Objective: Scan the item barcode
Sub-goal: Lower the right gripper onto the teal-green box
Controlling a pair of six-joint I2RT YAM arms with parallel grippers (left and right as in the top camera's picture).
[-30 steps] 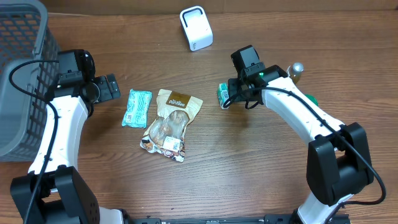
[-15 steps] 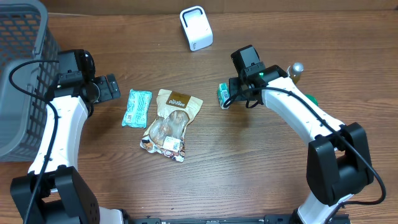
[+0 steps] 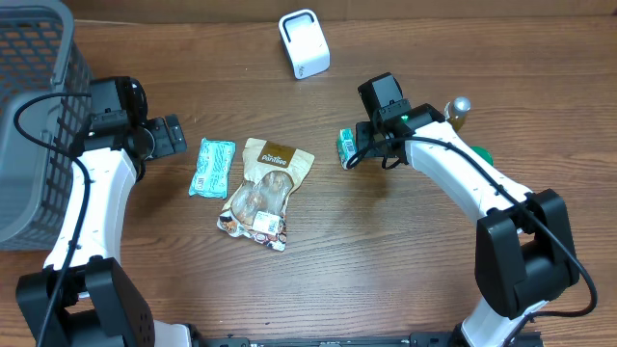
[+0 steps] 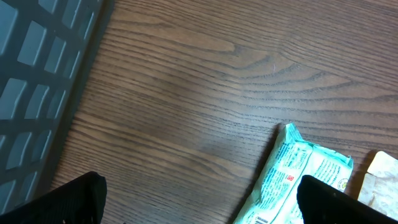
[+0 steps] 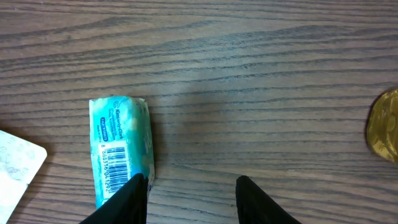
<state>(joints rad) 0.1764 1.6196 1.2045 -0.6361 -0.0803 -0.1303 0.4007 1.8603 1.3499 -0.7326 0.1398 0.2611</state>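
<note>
The right gripper [image 5: 189, 182] stands half spread and empty, 1 finger over the end of the teal packet [image 5: 120, 149]. That packet lies barcode-up on the table [image 5: 280, 74], well apart from the white scanner [image 3: 304, 43]. By my reckoning, pickup and scan are not yet done.

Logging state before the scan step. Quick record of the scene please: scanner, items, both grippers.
scanner: white, far side of the table, nothing next to it
small pack: green, barcode facing the right wrist camera, beside one finger, not between the two
right gripper: open, only wood in the gap
left gripper: wide open, empty
teal packet: flat, near the left gripper
brown pouch: flat, beside the teal packet
basket: grey, left edge
</note>
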